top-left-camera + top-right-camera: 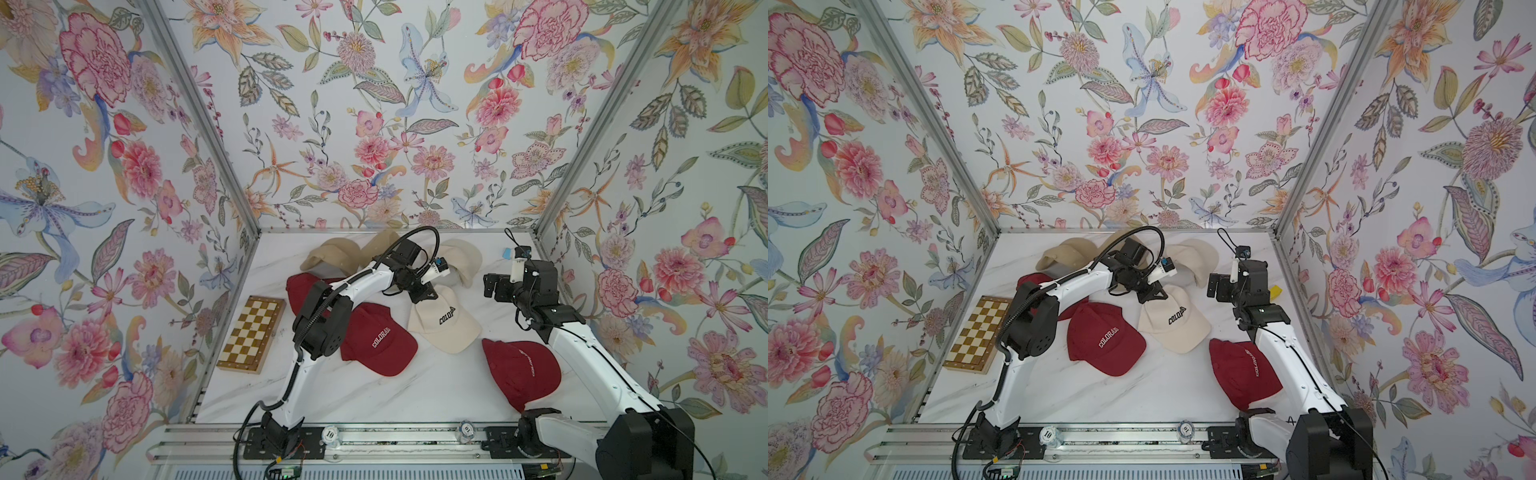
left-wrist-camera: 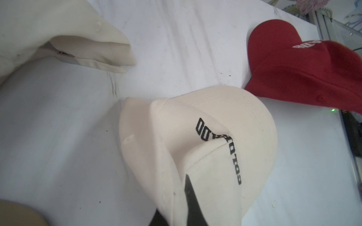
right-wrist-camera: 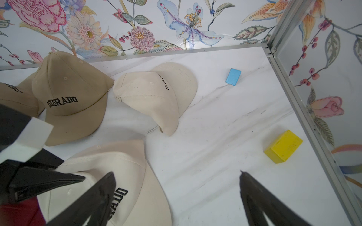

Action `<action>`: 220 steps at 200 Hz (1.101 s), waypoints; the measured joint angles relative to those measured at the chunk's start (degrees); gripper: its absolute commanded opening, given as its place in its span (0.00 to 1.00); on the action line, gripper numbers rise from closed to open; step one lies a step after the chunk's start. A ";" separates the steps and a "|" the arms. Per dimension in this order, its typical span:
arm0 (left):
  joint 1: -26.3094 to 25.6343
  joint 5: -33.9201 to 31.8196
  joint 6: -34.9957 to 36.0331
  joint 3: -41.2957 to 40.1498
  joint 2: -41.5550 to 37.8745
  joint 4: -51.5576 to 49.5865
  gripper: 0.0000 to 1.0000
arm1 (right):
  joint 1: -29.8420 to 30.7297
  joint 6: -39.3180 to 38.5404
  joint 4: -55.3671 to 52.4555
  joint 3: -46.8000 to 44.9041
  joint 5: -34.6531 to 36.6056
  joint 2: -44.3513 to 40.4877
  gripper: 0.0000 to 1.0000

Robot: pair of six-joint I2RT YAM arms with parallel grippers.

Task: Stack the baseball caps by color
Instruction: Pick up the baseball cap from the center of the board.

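Observation:
A cream cap (image 1: 444, 324) (image 1: 1173, 320) with black COLORADO lettering lies mid-table. My left gripper (image 1: 422, 296) (image 2: 176, 199) is shut on a pinched fold of its crown (image 2: 195, 137). My right gripper (image 1: 492, 284) (image 3: 177, 173) hangs open just right of it, with nothing between its fingers. A second cream cap (image 1: 463, 259) (image 3: 156, 94) lies behind it. Two tan caps (image 1: 332, 253) (image 3: 72, 97) lie at the back. Three dark red caps show in both top views: one front centre (image 1: 380, 345), one front right (image 1: 521, 372), one partly under the left arm (image 1: 301, 289).
A checkered wooden board (image 1: 251, 334) lies by the left wall. A blue block (image 3: 233, 76) and a yellow block (image 3: 283, 146) sit near the back right corner. Floral walls with metal rails (image 3: 293, 97) close in three sides.

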 measured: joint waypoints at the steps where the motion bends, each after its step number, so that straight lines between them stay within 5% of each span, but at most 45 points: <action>1: 0.00 -0.04 -0.09 0.07 0.00 -0.02 0.00 | 0.00 0.00 0.00 0.00 0.00 0.00 0.99; 53: 0.37 -1.16 -3.13 1.18 -5.44 -0.07 0.00 | -0.52 0.66 0.20 0.00 -7.28 0.02 0.99; 103: 0.48 -6.45 -9.09 -5.79 -24.17 8.90 0.00 | -1.86 3.93 4.66 0.11 -22.01 0.87 0.99; 174: 0.68 -12.22 -18.80 -26.47 -37.83 30.25 0.00 | -4.83 20.72 32.37 -1.55 -48.70 6.29 1.00; 220: 2.27 -10.36 -23.96 -34.40 -40.30 39.54 0.00 | -4.42 28.87 42.40 -1.84 -55.32 12.37 0.77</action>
